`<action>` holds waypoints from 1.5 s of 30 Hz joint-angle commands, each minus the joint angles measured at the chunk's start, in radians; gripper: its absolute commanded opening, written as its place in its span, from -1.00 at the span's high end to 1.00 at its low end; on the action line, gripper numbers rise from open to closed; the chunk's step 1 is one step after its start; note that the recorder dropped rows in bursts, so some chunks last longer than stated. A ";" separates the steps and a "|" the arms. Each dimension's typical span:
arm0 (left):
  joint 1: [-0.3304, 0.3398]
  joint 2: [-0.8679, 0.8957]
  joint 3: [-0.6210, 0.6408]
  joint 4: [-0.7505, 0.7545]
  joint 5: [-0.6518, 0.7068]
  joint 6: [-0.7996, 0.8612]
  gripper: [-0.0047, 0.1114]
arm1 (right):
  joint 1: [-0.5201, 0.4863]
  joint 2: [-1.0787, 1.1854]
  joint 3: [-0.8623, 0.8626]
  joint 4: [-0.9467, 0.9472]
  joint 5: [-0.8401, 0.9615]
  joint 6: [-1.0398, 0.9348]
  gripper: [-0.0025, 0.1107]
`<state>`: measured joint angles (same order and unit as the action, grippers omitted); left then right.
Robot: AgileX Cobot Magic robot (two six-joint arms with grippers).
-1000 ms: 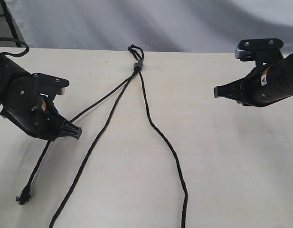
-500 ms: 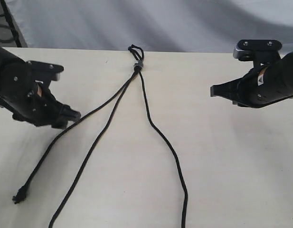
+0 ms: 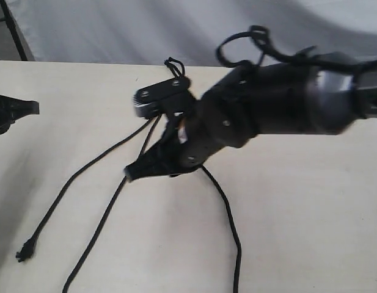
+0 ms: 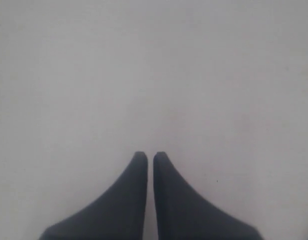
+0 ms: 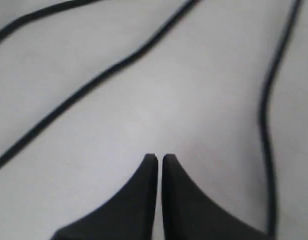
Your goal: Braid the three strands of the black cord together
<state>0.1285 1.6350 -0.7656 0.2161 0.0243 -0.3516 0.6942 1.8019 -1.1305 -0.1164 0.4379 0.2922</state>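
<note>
The black cord lies on the pale table (image 3: 310, 201), its small loop (image 3: 173, 63) at the far edge. The three strands fan toward me: the left strand (image 3: 72, 180) ends in a small knot (image 3: 21, 253), while the middle strand (image 3: 106, 213) and the right strand (image 3: 228, 220) run off the near edge. My right gripper (image 3: 130, 173) (image 5: 159, 157) has reached across the middle and hovers shut and empty over the table between strands; its arm hides where the strands join. My left gripper (image 3: 30, 108) (image 4: 150, 155) sits at the far left, shut on nothing, over bare table.
A grey cloth backdrop (image 3: 115, 30) hangs behind the table's far edge. The right arm's thick cables (image 3: 249, 43) loop above its wrist. In the right wrist view, a strand (image 5: 94, 82) crosses ahead of the fingertips and another (image 5: 266, 110) runs alongside.
The right arm swung from the right side across to the middle, over the cord's upper part. The left gripper drew back to the left edge, and the left strand now lies slack.
</note>
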 commanded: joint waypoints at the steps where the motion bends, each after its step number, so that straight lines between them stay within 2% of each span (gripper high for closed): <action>1: 0.037 -0.005 0.101 -0.012 -0.244 -0.018 0.83 | 0.094 0.133 -0.189 -0.019 0.110 0.055 0.33; 3: 0.037 -0.005 0.106 -0.012 -0.257 -0.018 0.83 | 0.124 0.200 -0.286 -0.012 0.206 0.097 0.07; 5: 0.037 -0.005 0.106 -0.012 -0.259 -0.016 0.83 | 0.147 0.264 -0.367 0.000 0.294 0.115 0.00; 11: 0.037 -0.005 0.106 -0.012 -0.268 -0.016 0.83 | 0.169 0.396 -0.536 0.072 0.390 0.115 0.00; 19: 0.037 -0.005 0.106 -0.012 -0.280 -0.019 0.83 | 0.169 0.476 -0.603 0.116 0.403 0.115 0.00; 21: 0.037 -0.005 0.106 -0.012 -0.280 -0.024 0.83 | 0.169 0.482 -0.603 0.116 0.406 0.116 0.09; 26: 0.037 -0.005 0.106 -0.012 -0.280 -0.046 0.83 | 0.169 0.484 -0.603 0.116 0.431 0.085 0.92; 29: 0.037 -0.005 0.106 -0.012 -0.282 -0.048 0.83 | 0.169 0.480 -0.604 0.116 0.481 0.035 0.96; 32: 0.037 -0.005 0.106 -0.012 -0.282 -0.048 0.83 | 0.150 0.438 -0.639 0.105 0.604 -0.011 0.96; 36: 0.037 -0.005 0.106 -0.012 -0.282 -0.048 0.83 | 0.051 0.289 -0.649 -0.035 0.783 -0.027 0.96; 41: 0.037 -0.005 0.106 -0.012 -0.282 -0.050 0.83 | -0.149 0.228 -0.647 -0.098 0.783 -0.031 0.96; 45: 0.037 -0.005 0.106 -0.012 -0.282 -0.053 0.83 | -0.259 0.267 -0.647 -0.098 0.783 -0.039 0.96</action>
<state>0.1622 1.6350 -0.6659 0.2161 -0.2483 -0.3948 0.4776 2.0507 -1.7759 -0.2063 1.2148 0.2633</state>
